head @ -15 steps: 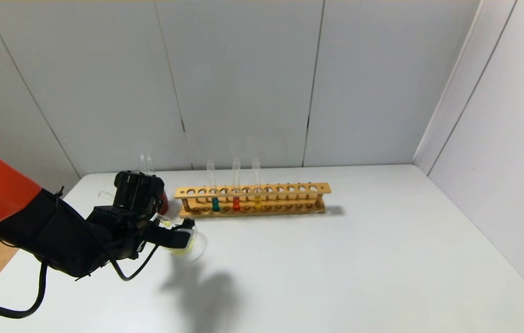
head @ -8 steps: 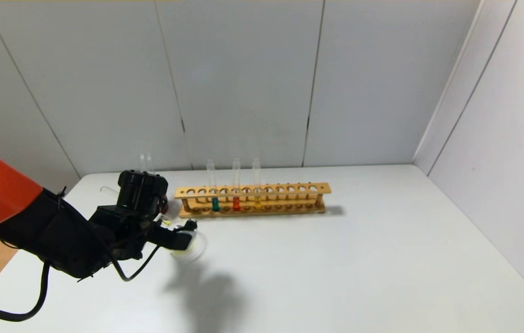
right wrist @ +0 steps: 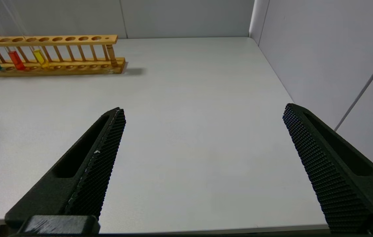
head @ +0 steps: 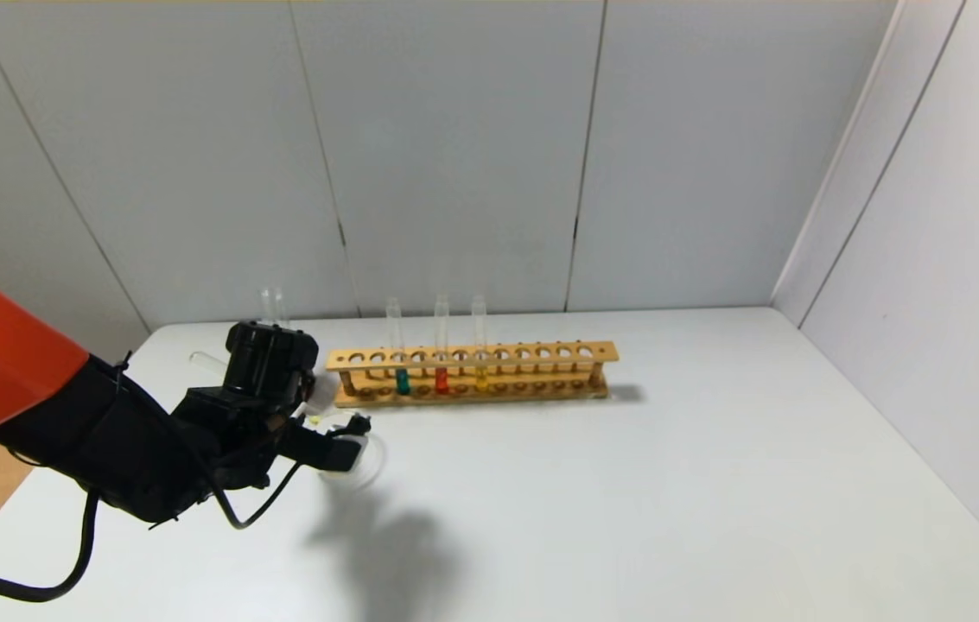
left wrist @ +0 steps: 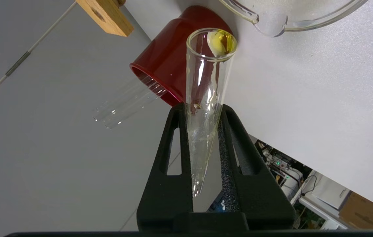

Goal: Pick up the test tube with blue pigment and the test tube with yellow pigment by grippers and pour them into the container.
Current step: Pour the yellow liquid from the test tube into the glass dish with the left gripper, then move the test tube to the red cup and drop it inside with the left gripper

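One slim clear glass tube with lemon-yellow drops point(left wrist: 206, 95) is clamped, tipped, in the left gripper point(left wrist: 202, 131) beside the shallow glass dish point(left wrist: 291, 19) (right gripper point(right wrist: 202, 131) gapes wide).

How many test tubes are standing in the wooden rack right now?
3. All stand toward the left end of the rack: the test tube with blue pigment, a red-liquid tube next, then an orange-yellow tube. None seem hidden.

Container point(head: 365, 456) lies before rack's point(head: 472, 373) left end (cup point(left wrist: 173, 62) seemingly behind).
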`<move>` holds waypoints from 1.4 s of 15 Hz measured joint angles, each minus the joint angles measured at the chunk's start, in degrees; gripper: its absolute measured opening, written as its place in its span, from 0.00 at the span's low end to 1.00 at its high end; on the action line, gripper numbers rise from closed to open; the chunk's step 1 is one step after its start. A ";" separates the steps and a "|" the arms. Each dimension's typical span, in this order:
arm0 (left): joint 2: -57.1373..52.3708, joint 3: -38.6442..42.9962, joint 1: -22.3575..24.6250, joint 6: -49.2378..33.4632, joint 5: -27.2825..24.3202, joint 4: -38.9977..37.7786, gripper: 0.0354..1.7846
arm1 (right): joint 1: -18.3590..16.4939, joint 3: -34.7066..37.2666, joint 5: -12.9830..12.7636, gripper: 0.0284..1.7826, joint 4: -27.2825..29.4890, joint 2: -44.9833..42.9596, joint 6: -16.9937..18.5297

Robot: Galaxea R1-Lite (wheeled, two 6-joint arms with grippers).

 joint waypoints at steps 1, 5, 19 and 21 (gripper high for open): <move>-0.52 0.24 -0.11 -0.17 -0.13 -0.05 0.15 | 0.00 0.00 0.00 0.98 0.00 0.00 0.00; -6.84 1.88 -0.78 -4.50 -3.30 -0.27 0.15 | 0.00 0.00 0.02 0.98 0.02 0.00 0.00; -19.10 -1.38 1.24 -93.15 -7.41 -0.99 0.15 | 0.00 0.00 0.00 0.98 0.00 0.00 0.00; -17.59 -4.24 4.50 -97.63 -10.19 -1.04 0.15 | 0.00 0.00 0.02 0.98 0.02 0.00 0.00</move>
